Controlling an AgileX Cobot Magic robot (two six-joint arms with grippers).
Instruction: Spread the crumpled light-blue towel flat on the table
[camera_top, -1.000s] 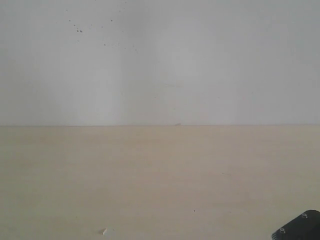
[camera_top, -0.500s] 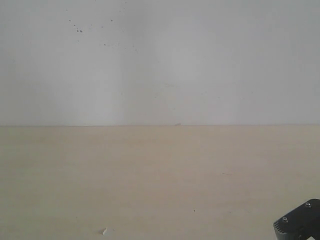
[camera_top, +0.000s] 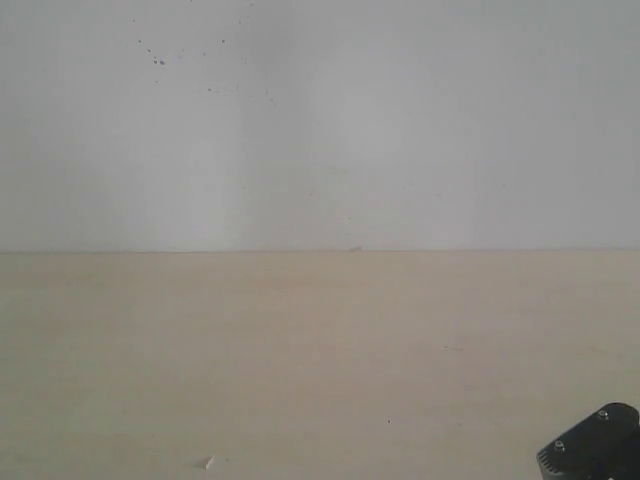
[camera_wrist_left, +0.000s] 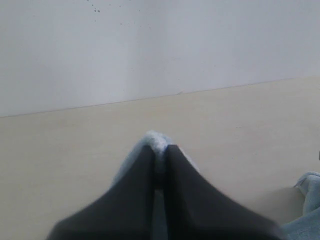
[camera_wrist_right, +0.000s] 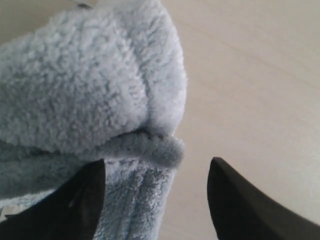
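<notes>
My left gripper (camera_wrist_left: 159, 148) is shut on a fold of the light-blue towel (camera_wrist_left: 156, 141), which pokes out past the fingertips above the beige table (camera_wrist_left: 75, 145). More towel (camera_wrist_left: 309, 210) lies at that view's edge. In the right wrist view the crumpled fluffy towel (camera_wrist_right: 90, 90) bulges close to the camera, its hemmed edge between the spread fingers. My right gripper (camera_wrist_right: 156, 167) is open, one finger (camera_wrist_right: 80, 200) against the cloth, the other (camera_wrist_right: 240, 200) over bare table (camera_wrist_right: 250, 75). The exterior view shows no towel, only a black part of the right arm (camera_top: 598, 450) at the bottom right corner.
A white wall (camera_top: 320, 120) with a few dark specks rises behind the table's far edge (camera_top: 320, 251). A tiny white chip (camera_top: 208, 462) lies on the tabletop near the front.
The black part of the right arm at the exterior view's bottom right corner shifted slightly, rising and then dropping a little. My right gripper opened.
</notes>
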